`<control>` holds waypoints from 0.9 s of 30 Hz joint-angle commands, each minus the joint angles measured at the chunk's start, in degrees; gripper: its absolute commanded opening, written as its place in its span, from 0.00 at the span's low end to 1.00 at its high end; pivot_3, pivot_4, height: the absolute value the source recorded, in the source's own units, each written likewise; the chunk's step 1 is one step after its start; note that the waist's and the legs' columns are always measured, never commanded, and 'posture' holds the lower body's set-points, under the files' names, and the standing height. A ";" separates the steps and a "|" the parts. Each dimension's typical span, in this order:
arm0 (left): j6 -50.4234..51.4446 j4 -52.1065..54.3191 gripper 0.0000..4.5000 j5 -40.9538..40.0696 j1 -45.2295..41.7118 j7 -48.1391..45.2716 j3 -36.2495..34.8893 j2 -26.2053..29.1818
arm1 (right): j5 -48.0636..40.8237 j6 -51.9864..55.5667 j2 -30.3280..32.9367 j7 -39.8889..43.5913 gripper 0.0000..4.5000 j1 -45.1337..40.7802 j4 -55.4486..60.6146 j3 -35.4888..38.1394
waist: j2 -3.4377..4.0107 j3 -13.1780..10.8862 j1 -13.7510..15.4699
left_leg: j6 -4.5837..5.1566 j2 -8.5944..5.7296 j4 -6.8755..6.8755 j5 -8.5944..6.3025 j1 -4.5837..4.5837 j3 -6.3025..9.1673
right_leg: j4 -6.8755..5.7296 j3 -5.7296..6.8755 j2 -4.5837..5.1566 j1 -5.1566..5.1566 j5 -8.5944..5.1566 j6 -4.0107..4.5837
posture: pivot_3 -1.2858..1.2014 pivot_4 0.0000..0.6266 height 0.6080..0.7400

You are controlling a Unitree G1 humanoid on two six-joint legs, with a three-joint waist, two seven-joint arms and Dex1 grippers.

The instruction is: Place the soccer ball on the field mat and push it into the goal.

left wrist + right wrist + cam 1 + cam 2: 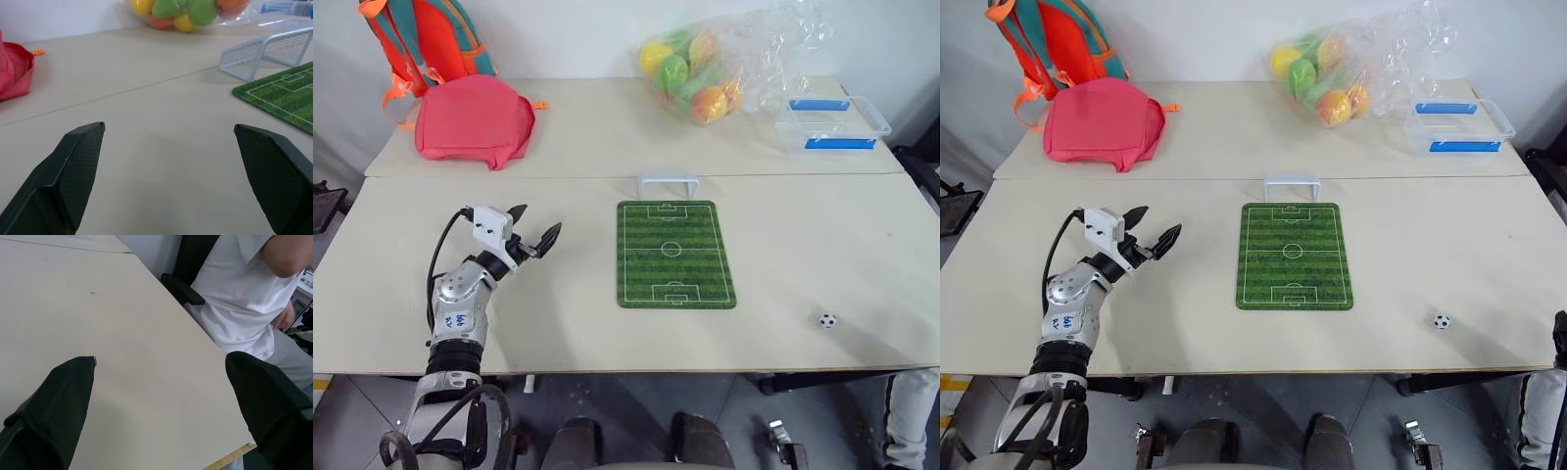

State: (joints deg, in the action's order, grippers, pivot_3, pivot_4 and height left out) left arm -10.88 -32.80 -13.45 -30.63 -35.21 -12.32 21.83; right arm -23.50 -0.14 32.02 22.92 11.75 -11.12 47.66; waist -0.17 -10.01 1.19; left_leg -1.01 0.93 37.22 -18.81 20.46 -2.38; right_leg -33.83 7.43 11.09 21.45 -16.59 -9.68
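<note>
The tiny black-and-white soccer ball (pixel 827 320) lies on the table near the front right, well right of the field mat. The green field mat (pixel 675 255) lies flat at the table's middle. The white goal (pixel 668 183) stands just past the mat's far short edge. My left gripper (pixel 533 227) hovers open over the table left of the mat, pointing toward it, nothing between its fingers. The left wrist view has that gripper (pixel 168 127) facing the goal (pixel 264 51) and a mat corner (pixel 283 95). My right gripper (pixel 160 361) is open and empty over the bare tabletop near the table's right edge.
At the back stand a pink bag (pixel 475 119), an orange and teal backpack (pixel 421 39), a clear bag of coloured balls (pixel 700 69) and a clear blue-clipped box (pixel 832 122). A person in a white shirt (pixel 244 289) sits just beyond the table's right edge.
</note>
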 commanded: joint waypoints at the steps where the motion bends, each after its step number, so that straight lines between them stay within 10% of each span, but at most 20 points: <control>1: -1.03 0.11 1.00 -0.74 -0.57 -0.89 -0.11 0.31 | -0.87 -1.16 0.09 -0.41 0.99 0.28 2.47 0.69 | 0.00 0.00 0.00 | 0.00 0.00 0.00 0.00 0.00 0.00 | 0.00 0.00 0.00 0.00 0.00 0.00 | 0.52 0.24 1.00; 14: 10.41 5.77 1.00 -1.17 -0.94 -5.63 3.64 2.28 | -6.57 8.94 3.08 3.07 0.99 4.42 22.99 -1.11 | 0.00 0.00 0.03 | 0.00 0.00 0.02 0.00 0.00 0.01 | -0.03 -0.01 0.00 0.00 0.00 0.00 | 0.52 0.24 1.00; 27: 8.59 13.12 1.00 -11.95 2.53 -37.12 5.25 8.32 | -13.62 27.10 15.53 21.95 0.99 17.14 42.30 -9.44 | -0.07 -0.03 0.28 | 0.09 0.02 0.26 -0.11 0.15 0.04 | 0.00 0.00 -0.04 0.00 0.02 -0.02 | 0.52 0.24 1.00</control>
State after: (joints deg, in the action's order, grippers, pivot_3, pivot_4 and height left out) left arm -1.76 -22.11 -23.22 -28.59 -68.26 -6.54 28.58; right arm -36.79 26.45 46.72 42.14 28.07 30.25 37.57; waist -0.24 -10.05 1.47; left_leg -0.91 0.96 37.52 -18.94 20.62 -2.33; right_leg -33.84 7.45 11.05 21.45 -16.57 -9.69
